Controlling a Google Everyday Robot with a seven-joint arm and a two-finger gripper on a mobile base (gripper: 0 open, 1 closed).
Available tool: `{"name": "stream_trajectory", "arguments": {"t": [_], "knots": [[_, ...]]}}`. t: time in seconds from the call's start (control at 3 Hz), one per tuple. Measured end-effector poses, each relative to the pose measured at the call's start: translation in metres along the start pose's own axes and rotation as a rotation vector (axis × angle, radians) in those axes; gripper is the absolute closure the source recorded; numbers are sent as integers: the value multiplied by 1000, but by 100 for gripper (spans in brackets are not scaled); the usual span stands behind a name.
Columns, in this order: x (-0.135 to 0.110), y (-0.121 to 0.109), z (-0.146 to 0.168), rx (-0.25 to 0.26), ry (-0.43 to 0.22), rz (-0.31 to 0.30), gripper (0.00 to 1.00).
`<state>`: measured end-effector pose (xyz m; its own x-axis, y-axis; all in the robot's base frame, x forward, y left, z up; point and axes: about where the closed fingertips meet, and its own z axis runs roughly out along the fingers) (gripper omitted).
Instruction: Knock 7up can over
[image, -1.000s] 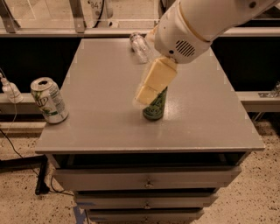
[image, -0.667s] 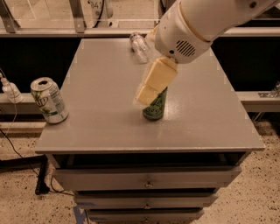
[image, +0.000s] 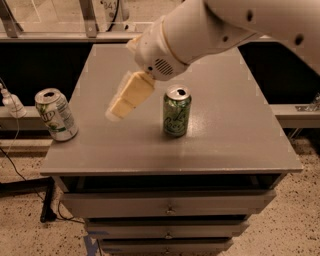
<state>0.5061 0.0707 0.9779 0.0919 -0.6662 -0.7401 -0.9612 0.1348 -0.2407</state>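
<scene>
The 7up can (image: 55, 114), pale silver-white with green lettering, stands upright and slightly tilted near the left front edge of the grey table (image: 225, 135). My gripper (image: 125, 100), with cream-coloured fingers pointing down and to the left, hangs above the table between the 7up can and the all-green can (image: 176, 111). It is open and empty. It is about a can's width to the right of the 7up can and does not touch it.
The all-green can stands upright at the table's middle, just right of the gripper. My white arm (image: 210, 30) spans the back right of the table. Drawers (image: 167, 205) sit below the tabletop. A cable (image: 12, 150) hangs at the left.
The gripper has moved left, off the green can and toward the 7up can. The green can now shows in full. Both cans stand as before.
</scene>
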Motion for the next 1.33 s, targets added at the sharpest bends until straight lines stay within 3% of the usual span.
{"name": "stream_trajectory", "arguments": {"t": [0.33, 0.67, 1.33], "knots": [[-33, -4, 46, -36, -126, -8, 0], [-53, 1, 89, -89, -193, -6, 0], [-60, 17, 143, -160, -223, 11, 0]]}}
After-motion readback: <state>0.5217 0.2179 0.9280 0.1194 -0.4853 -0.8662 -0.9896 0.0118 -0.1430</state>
